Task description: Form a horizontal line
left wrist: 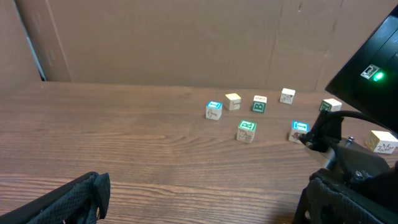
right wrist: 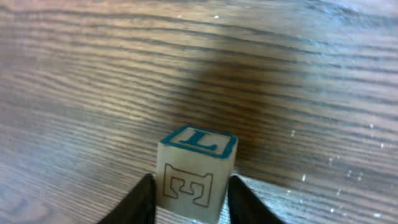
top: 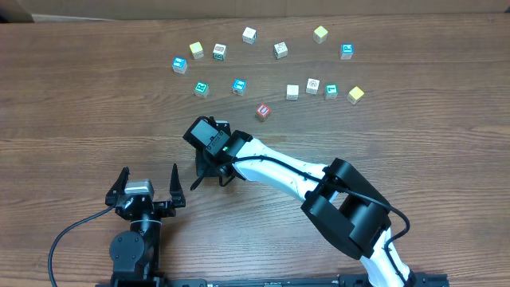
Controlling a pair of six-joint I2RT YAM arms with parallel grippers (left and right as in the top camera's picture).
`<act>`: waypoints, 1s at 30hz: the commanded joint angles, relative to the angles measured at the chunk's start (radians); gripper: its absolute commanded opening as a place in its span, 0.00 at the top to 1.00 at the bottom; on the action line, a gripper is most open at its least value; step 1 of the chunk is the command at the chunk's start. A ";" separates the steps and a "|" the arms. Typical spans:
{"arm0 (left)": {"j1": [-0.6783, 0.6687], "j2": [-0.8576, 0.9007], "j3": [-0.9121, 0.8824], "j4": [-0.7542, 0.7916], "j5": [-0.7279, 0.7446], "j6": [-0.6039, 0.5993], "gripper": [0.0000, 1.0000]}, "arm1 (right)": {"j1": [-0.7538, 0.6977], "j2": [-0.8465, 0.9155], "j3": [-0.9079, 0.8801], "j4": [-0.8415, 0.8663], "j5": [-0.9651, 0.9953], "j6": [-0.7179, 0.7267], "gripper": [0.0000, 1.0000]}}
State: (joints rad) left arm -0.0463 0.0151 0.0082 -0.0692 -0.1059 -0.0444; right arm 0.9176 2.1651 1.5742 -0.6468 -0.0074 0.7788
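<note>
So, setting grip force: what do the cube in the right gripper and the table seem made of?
The cube looks like pale matte wood, with teal printed letters. The table looks like brown wood or wood-grain laminate, with streaky grain and a slight sheen; which, I cannot tell.

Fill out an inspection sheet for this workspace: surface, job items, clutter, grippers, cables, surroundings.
Surface: brown wood-grain table, no damage seen.
Job's things: no touching row formed yet. The small whitish wooden cube with a teal L on top sits between the right gripper's fingers. Four cubes at the far right, from the plain whitish cube to the yellow cube, lie roughly in line but apart.
Clutter: red-printed cube alone near centre; other loose cubes scattered along the far side.
Grippers: left gripper open, empty; right gripper shut on the L cube.
Cables: black cable loops from the left arm's base.
Surroundings: plain brown board behind the table.
</note>
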 commanded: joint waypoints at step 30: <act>-0.008 -0.010 -0.003 -0.001 -0.002 0.023 0.00 | -0.373 -0.055 0.063 -0.166 0.022 -0.187 0.82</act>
State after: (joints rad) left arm -0.0463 0.0151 0.0082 -0.0692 -0.1059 -0.0441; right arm 0.5674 2.1464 1.6081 -0.8360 0.0044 0.6132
